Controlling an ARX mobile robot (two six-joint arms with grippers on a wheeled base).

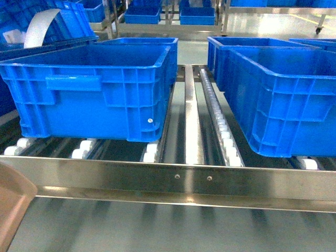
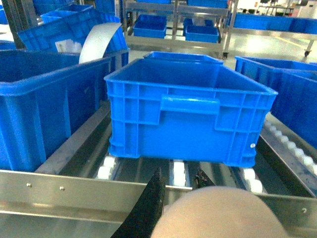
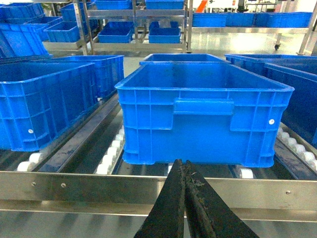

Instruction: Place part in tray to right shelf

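The left gripper [image 2: 181, 191] had its jaws clamped on the part [image 2: 218, 213], whose cream-beige body filled the space just below them; the part's edge also showed at the lower left of the head view. The right gripper [image 3: 184, 171] had its jaws pressed together, holding nothing. Just ahead of both ran the flat steel front rail of the right shelf [image 1: 173, 176], with blue crates [image 1: 94, 89] on white rollers [image 1: 149, 152] beyond.

The right gripper [image 3: 184, 171] has two long, tapering black fingers [image 3: 171, 208] with rough, scuffed inner edges. The left gripper's [image 2: 178, 181] fingers [image 2: 151, 208] are likewise black and tapered.
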